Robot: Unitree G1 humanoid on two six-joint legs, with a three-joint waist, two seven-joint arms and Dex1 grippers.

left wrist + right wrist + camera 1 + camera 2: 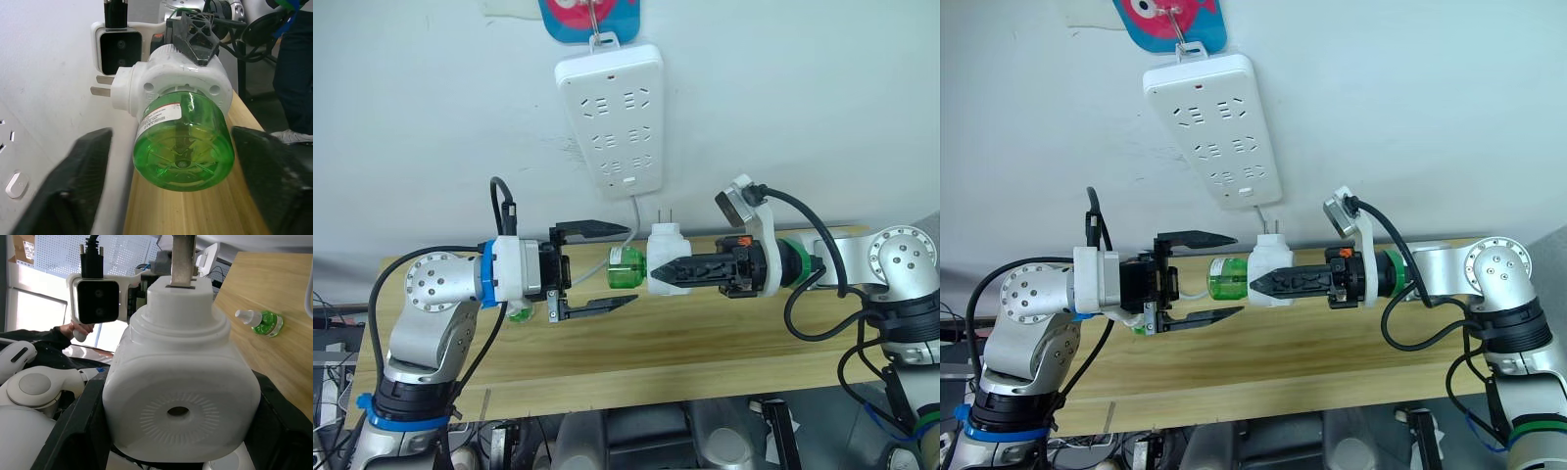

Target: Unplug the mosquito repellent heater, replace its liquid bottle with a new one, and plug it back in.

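White, smooth plastic is what our right gripper (668, 273) is pinching: the mosquito repellent heater (664, 257), held in the air above the wooden table (705, 343) near its back edge, just below the power strip (610, 110) that hangs on the wall. Its prongs (665, 215) point up and are clear of any socket, so we judge the unplugging done. The green liquid bottle (626, 267) is still screwed into the heater and sticks out toward our left gripper (597, 264), whose jaws stand spread wide, one finger above and one below the bottle, apart from it.

We expect the heater to be light and stiff, its rounded shell slippery. The bottle looks like thin clear plastic, rigid enough to twist but easy to squeeze or crack. We would close on its round body near the base, where the label (158, 116) gives some friction, and turn it against the right gripper's hold.

A second green bottle (262, 321) with a white cap stands upright on the table toward the left end.
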